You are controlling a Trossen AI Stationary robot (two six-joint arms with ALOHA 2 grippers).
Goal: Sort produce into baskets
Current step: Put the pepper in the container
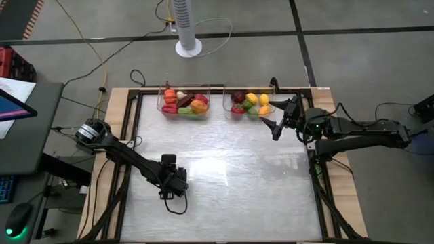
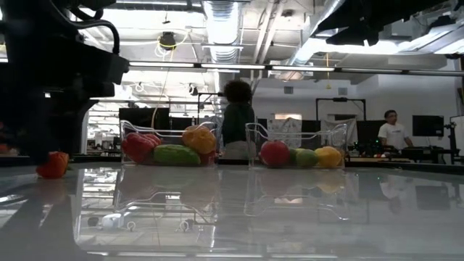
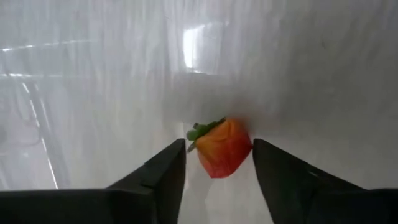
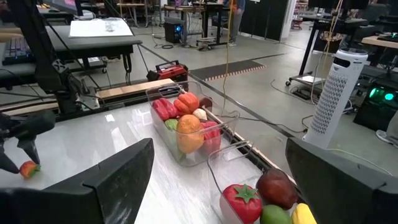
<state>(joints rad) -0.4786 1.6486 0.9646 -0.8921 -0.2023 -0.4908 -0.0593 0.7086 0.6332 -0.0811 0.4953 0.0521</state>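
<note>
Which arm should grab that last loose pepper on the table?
Left. The left claw hangs open right over the red-orange pepper, one finger on each side. The right claw is open beside the right basket, far from it.

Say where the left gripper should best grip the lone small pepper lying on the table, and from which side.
Probably across its rounded orange-red body, coming straight down: the small pepper lies on its side on the table, green stem sideways, and the left gripper is already above it, open, a finger on each flank.
</note>
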